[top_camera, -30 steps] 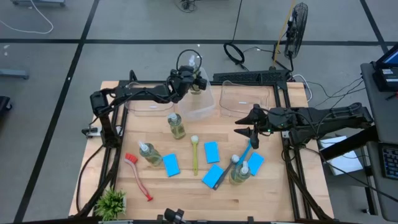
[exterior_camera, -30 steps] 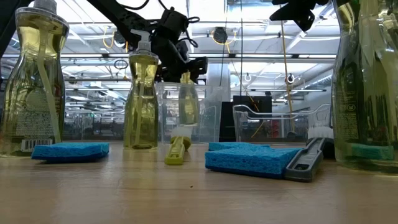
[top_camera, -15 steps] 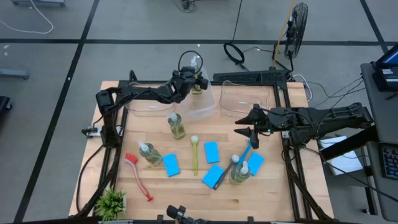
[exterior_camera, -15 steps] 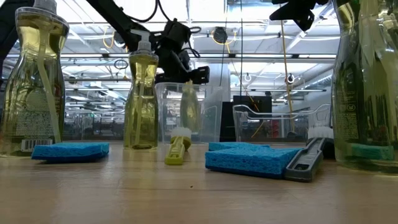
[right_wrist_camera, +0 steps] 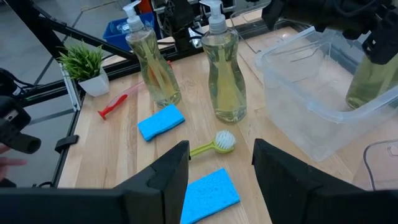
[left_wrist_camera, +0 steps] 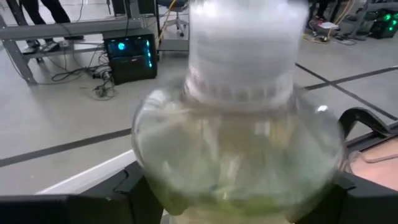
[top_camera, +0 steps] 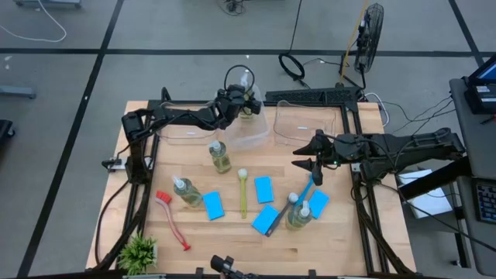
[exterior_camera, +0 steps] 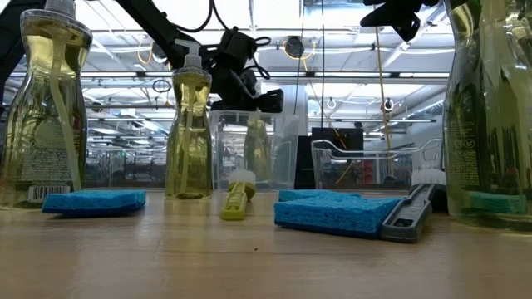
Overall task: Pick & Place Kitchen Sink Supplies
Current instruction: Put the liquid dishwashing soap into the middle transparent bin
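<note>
Left jaws are clamped on a pump bottle, which hangs in the middle tub of three at the table's 12 o'clock. Right jaws stand apart, empty, above the 3 o'clock side.

Four bottles in all; the other three stand around the centre and toward 6 o'clock. There are four blue sponges and three brushes: red, yellow-green, blue. One bottle's label carries a barcode; its print is unreadable.

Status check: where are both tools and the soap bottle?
Left tool around clear pump bottle of yellow-green liquid, inside middle clear plastic tub. Right tool open, empty, above table.
</note>
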Robot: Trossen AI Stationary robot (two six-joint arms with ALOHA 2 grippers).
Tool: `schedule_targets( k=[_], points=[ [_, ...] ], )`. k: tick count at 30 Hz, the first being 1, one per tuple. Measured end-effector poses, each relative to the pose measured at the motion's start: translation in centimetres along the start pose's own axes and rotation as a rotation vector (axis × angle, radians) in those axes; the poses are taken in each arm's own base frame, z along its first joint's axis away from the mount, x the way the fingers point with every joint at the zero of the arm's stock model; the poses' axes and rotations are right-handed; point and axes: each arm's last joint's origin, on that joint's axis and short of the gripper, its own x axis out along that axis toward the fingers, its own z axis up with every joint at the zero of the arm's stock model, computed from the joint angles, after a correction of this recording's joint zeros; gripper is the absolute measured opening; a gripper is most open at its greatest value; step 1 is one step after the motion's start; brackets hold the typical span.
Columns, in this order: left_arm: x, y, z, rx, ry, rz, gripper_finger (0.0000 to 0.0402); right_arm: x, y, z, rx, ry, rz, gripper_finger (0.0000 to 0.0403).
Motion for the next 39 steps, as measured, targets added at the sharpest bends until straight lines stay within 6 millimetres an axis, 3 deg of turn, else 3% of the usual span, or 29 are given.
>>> schedule_targets(
  k=[12,21,29,39],
  points=[
    [-0.3,0.0,0.6,0.024,-0.016,-0.002,0.0363,0.0,0.0,0.0,0.000,0.000,0.001,0.0167],
    [-2.2,-0.3,3.3,0.144,-0.090,-0.029,0.0392,0.0,0.0,0.0,0.001,0.000,0.004,0.0167],
    [-5.6,0.0,7.1,0.227,-0.168,-0.048,0.0392,0.0,0.0,0.0,-0.001,0.001,0.004,0.0167],
    [-11.7,0.8,12.4,0.234,-0.309,0.009,0.0392,0.0,0.0,0.0,-0.057,0.001,0.004,0.0167]
  ],
)
